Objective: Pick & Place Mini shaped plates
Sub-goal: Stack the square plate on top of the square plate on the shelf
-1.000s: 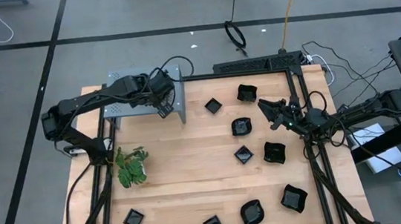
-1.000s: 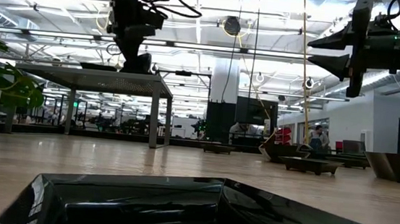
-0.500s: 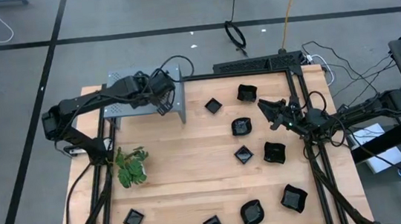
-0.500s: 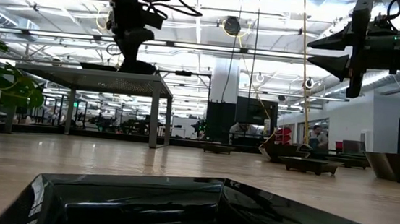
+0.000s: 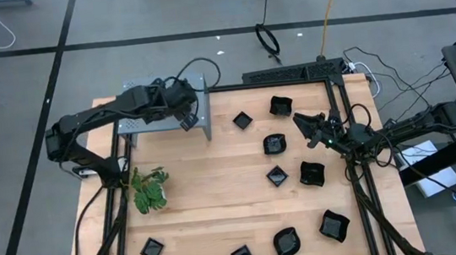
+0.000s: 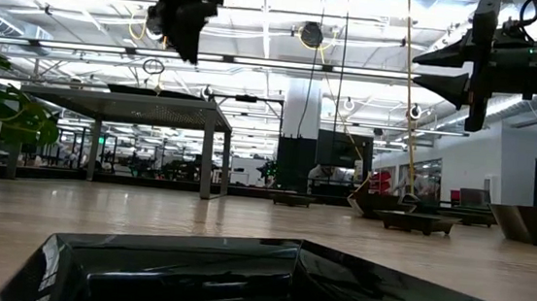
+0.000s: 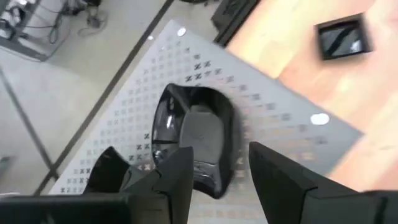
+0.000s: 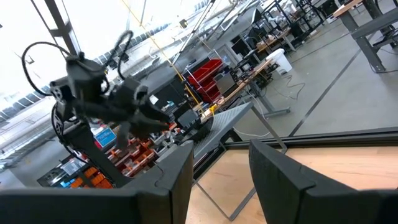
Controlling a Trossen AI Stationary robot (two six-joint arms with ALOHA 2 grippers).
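Plate on shelf (image 7: 198,144): glossy black, shallow, rounded outline with a raised rim, upright, resting on the grey perforated shelf (image 5: 163,116) at the table's (image 5: 210,197) far-left corner.

Left gripper (image 7: 214,177): above the shelf, clear of the plate. Fingers parted, nothing between them. In the left wrist view the plate lies directly ahead of the fingers, in line with the gap, not touched.

Other plates: one more on the shelf, the rest on the table. One small square plate (image 5: 242,120) lies just right of the shelf. Seven more are spread farther right and nearer the front edge, among them a petal-like one (image 5: 274,144). One square plate (image 5: 151,250) sits well forward of the shelf, beyond the plant (image 5: 150,189).

Right gripper (image 5: 302,125): held in the air well right of the shelf, fingers apart, empty.
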